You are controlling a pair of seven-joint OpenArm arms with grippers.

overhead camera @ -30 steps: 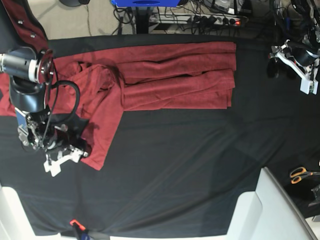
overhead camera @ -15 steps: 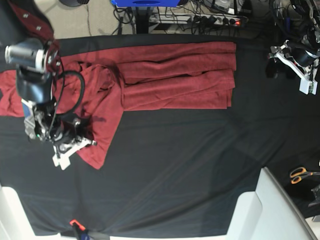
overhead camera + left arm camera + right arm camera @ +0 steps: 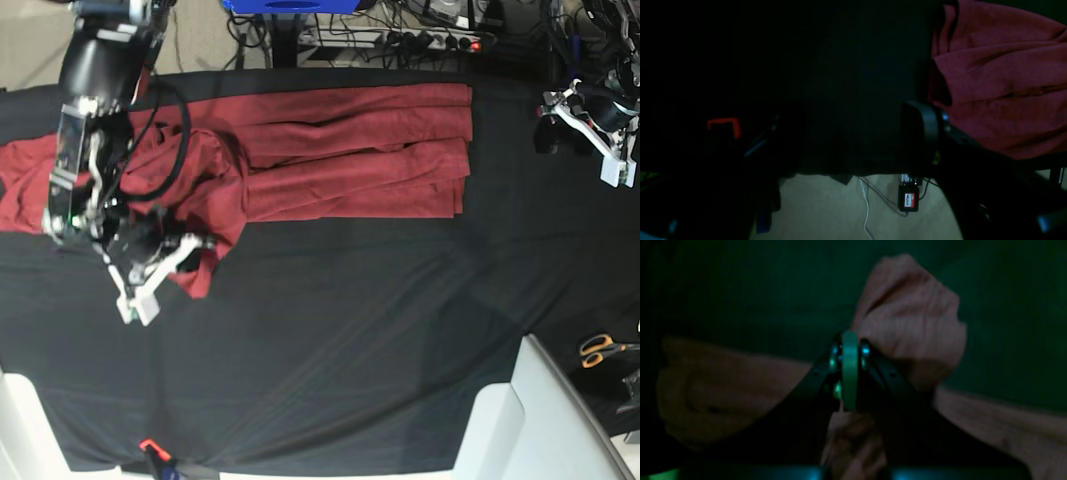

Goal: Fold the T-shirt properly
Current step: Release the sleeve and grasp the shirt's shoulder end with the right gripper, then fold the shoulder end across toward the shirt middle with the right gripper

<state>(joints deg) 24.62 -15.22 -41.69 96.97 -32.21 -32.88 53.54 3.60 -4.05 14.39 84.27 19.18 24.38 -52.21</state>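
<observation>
The T-shirt (image 3: pixel 330 150) is lying across the upper part of the base view on the black table cloth (image 3: pixel 350 340). Its body is sitting folded into a long band running from the upper middle to the upper right of centre, with layered edges stacked at its right end. Toward the upper left the fabric is bunching into loose folds, and a flap of it is hanging down toward the left middle of the frame.

The right gripper (image 3: pixel 172 258) is sitting at the tip of that flap in the left middle of the base view, its jaws pressed together and pinching the red cloth. In the right wrist view the gripper (image 3: pixel 849 373) is showing its jaws meeting at the centre, with a puff of T-shirt (image 3: pixel 910 320) fabric bulging just above and to the right of them.

The left gripper (image 3: pixel 590 125) is hovering at the upper right edge of the base view, well apart from the garment, its jaws standing apart with nothing between them.

A pair of scissors (image 3: pixel 600 350) is lying at the lower right edge.
</observation>
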